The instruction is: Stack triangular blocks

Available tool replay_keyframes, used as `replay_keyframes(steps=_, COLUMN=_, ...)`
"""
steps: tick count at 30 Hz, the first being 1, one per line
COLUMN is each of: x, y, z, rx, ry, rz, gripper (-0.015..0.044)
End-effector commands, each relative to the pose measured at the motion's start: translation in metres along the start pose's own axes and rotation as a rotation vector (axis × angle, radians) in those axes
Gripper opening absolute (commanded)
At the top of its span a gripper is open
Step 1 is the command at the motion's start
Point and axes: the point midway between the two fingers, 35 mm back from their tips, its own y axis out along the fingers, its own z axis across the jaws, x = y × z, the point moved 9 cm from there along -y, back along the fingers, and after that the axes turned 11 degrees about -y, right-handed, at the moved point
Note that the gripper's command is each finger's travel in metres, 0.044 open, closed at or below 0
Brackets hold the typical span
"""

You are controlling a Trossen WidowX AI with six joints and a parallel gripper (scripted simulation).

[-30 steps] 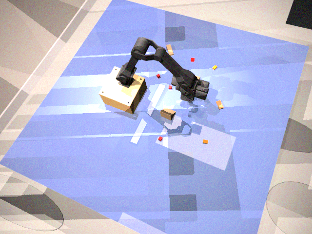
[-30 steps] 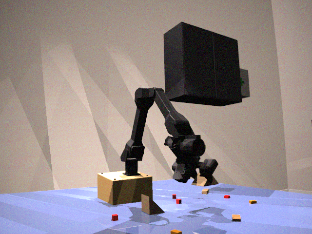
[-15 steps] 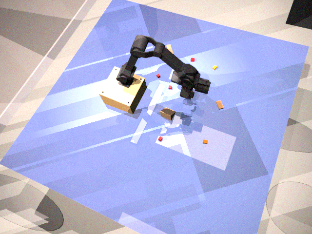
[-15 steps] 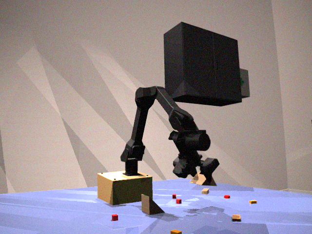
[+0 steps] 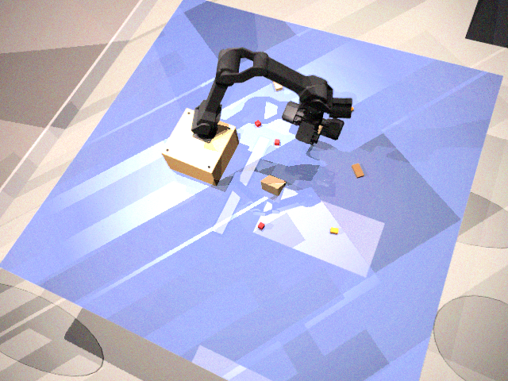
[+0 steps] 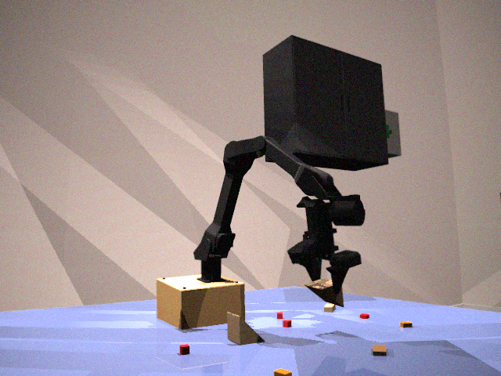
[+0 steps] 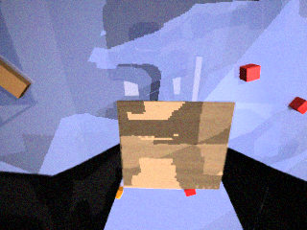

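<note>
Claw (image 5: 320,130) (image 6: 326,282) (image 7: 170,148) gripping upper block (image 6: 328,292) (image 7: 176,145) above counter (image 5: 229,295) (image 6: 101,344) (image 7: 82,139). Lower block (image 5: 272,185) (image 6: 242,330) resting on counter, right of arm base (image 5: 174,135) (image 6: 170,305) in exterior view.

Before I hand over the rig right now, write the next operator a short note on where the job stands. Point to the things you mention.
Gripper (image 5: 319,130) (image 6: 326,285) (image 7: 170,148): shut on one triangular block (image 6: 323,286) (image 7: 175,144), held above the table.
Other triangular block (image 5: 272,185) (image 6: 239,330): on the table, in front of the wooden base box (image 5: 189,163) (image 6: 210,309).
Done: one block gripped and lifted.
Left: line up the slopes, lower it on without shoving the bottom block, open the fingers, back the arm away.
Loose small blocks lie around; steer clear.
</note>
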Motion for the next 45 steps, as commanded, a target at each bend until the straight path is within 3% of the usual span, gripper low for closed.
replay_keyframes(steps=1, x=-0.013, y=-0.007, z=0.002, rx=0.028, ry=0.035, rz=-0.108, gripper=0.0000)
replay_keyframes(steps=5, x=-0.023, y=-0.011, z=0.002, rx=0.052, ry=0.067, rz=-0.197, gripper=0.0000)
replay_keyframes(steps=12, x=-0.021, y=-0.013, z=0.001, rx=0.054, ry=0.068, rz=-0.201, gripper=0.0000)
replay_keyframes(steps=45, x=0.071, y=-0.080, z=-0.086, rx=0.047, ry=0.068, rz=-0.211, gripper=0.0000)
